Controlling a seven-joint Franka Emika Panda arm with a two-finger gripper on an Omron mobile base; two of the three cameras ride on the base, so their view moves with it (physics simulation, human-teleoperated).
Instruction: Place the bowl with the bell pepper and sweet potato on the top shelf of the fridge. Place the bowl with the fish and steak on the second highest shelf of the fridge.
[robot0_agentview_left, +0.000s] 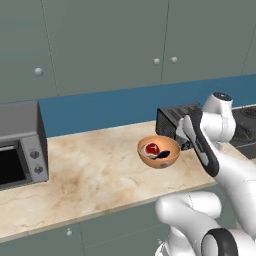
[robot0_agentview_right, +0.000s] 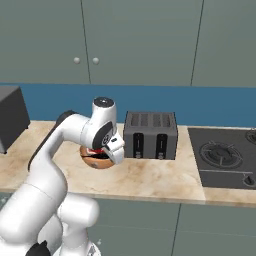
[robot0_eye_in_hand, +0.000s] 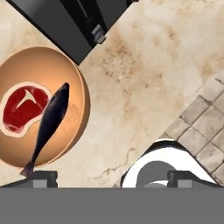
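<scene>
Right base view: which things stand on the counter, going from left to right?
Microwave → bowl with the steak and fish → toaster → stovetop.

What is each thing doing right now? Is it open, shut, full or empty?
Bowl: upright on the counter, holding food.
Steak: lying in the bowl.
Fish: lying in the bowl, beside the steak.
Tool: open, holding nothing.
Toaster: slots empty.
Cupboard doors: shut.

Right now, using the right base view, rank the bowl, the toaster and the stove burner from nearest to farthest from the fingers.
1. bowl, just left of the toaster.
2. toaster, at the middle, against the wall.
3. stove burner, far right.
</scene>
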